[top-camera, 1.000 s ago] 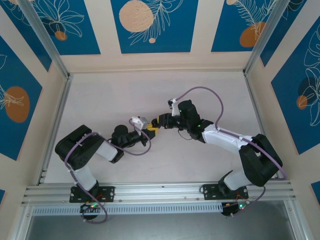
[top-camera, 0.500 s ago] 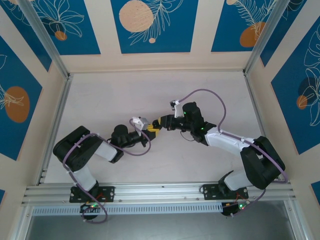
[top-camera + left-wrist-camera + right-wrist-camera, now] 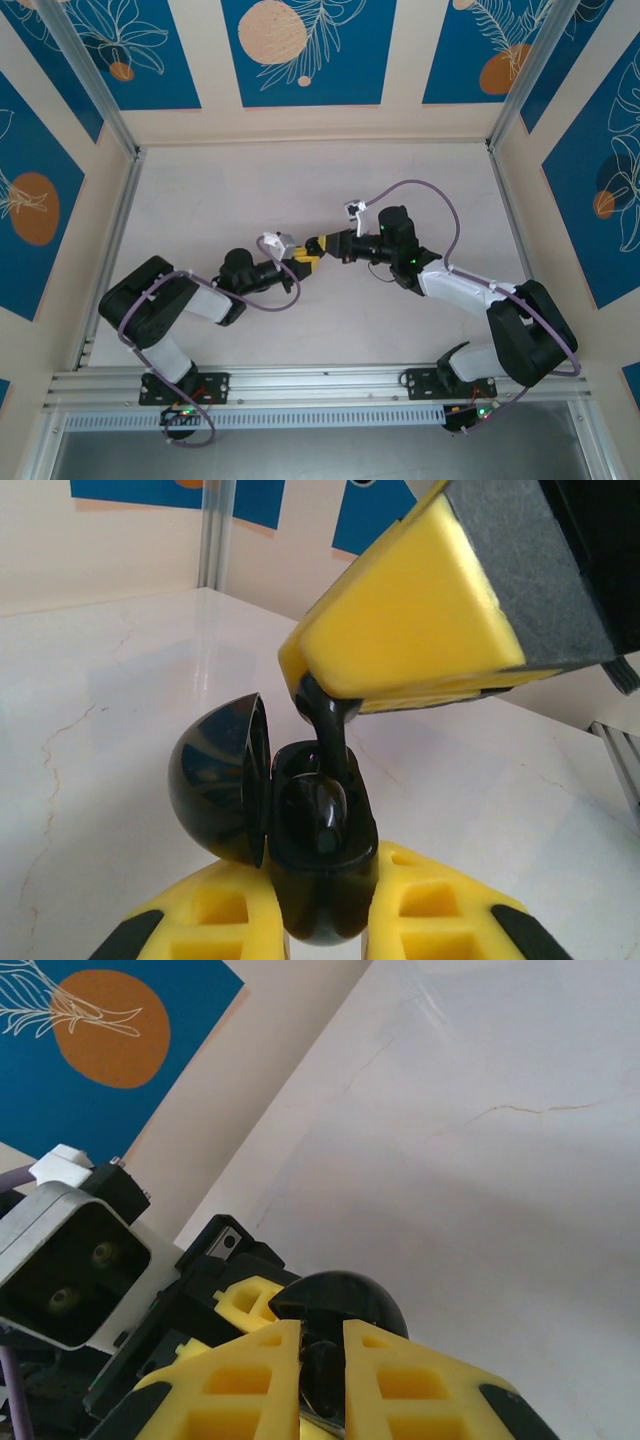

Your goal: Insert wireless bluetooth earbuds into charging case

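Left wrist view: I see the left gripper [image 3: 325,915] clamped on the black charging case [image 3: 318,875], with a yellow finger on each side of the case's lower half. The case stands roughly upright in the grip. Its lid [image 3: 215,780] is hinged open toward frame left, with the glossy dome facing outward.

The right gripper [image 3: 345,695] comes in from the upper right, jaws closed on a black earbud [image 3: 328,735], pinching the top of its stem. The bud's lower end is down in the case's open cavity and touching it. I can't tell whether it's fully seated.

Right wrist view: same pinch seen from behind. The dark earbud sits in the narrow slot between the two yellow fingers, and the case's dome is just beyond the fingertips. The left arm's wrist camera [image 3: 70,1260] is at frame left, close in.

Top external view: both grippers meet tip to tip near the middle of the white table [image 3: 220,200], left arm reaching in from the left, right arm from the right. The case and bud are too small to make out here. The case is held above the tabletop.
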Tool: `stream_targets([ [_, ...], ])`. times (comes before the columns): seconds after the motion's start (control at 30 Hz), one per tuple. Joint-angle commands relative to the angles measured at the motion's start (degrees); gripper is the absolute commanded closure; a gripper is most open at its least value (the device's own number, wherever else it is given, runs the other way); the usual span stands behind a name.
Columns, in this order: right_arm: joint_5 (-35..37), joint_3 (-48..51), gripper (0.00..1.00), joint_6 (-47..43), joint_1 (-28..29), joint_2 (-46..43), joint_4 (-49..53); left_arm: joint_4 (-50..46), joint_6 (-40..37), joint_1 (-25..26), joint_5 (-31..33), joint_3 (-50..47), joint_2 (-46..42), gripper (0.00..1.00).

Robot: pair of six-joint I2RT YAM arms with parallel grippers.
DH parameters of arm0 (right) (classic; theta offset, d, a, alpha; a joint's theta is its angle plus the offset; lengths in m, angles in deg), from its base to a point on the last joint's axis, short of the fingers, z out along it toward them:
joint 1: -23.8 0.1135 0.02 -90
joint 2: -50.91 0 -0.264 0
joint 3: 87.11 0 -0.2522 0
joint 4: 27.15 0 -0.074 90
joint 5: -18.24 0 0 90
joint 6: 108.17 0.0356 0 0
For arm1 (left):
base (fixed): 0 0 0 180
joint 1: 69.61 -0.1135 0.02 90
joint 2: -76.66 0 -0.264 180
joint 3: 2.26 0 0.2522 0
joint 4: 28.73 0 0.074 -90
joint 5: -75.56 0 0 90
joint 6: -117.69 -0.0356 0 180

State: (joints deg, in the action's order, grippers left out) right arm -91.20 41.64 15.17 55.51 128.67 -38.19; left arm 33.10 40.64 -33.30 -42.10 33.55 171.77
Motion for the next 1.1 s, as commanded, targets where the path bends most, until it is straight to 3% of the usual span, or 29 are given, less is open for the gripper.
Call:
stream_targets([
  [0.0,-7.76,1.83,0.85,-1.0,0.73,-1.19,0.93,5.0,-1.08,0.29,-0.01,1.12,-2.21,0.87],
  [0.4,-8.82,-0.14,0.83,-0.21,-0.12,0.02,3.41,5.0,-2.31,0.25,-1.89,0.9,-2.7,0.87],
  [0.73,-8.29,-0.38,0.59,-1.16,-1.0,-4.07,5.8,5.0,-2.66,0.32,-2.64,0.63,-2.9,0.87],
  [1.07,-11.82,-1.61,0.53,-4.02,-4.18,-13.96,16.83,5.0,-6.85,0.37,-6.52,-0.14,-3.35,0.86],
])
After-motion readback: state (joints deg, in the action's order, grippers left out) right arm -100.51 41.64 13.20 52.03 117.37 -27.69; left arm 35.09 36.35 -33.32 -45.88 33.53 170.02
